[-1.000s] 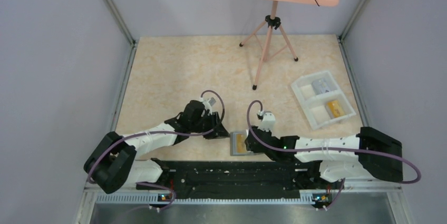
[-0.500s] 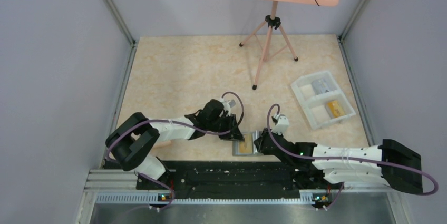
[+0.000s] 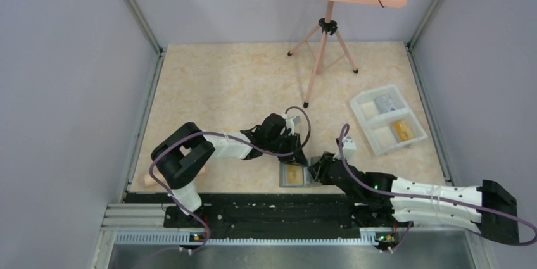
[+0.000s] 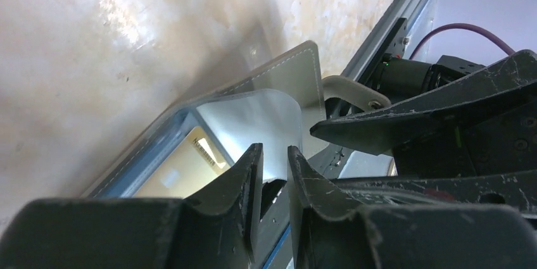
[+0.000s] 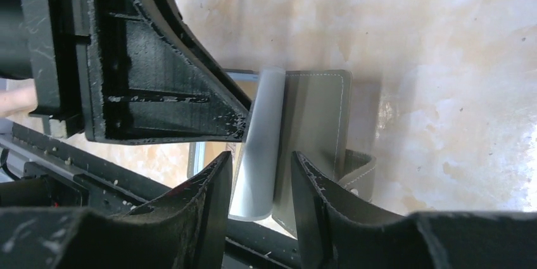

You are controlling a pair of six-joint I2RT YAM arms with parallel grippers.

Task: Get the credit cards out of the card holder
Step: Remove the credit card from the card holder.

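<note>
On the beige mottled table (image 3: 221, 85), look to 6 o'clock, hard by the near edge, for the small dark grey folding card holder (image 3: 291, 182), spread open with its fold running 12 to 6. Well apart, at 2 o'clock of it, note the white compartmented plastic tray (image 3: 363, 123) holding two thin credit cards in separate compartments, one pale grey (image 3: 385, 102), one yellow-orange (image 3: 403, 130).

Find the left gripper (image 4: 274, 152) reaching in from 12 o'clock of the holder, narrow, tips at a curled pale blue-grey plastic leaf (image 4: 253, 114); cannot tell whether pinching it. Find the right gripper (image 5: 261, 156) coming from 3 o'clock, partly apart, straddling that same leaf without clamping.

Beneath the leaf, toward 9 o'clock, spot one more yellow-orange card (image 4: 183, 168) lodged in its pocket. Judged nearer to the left; probably needs the leaf lifted clear first.
</note>
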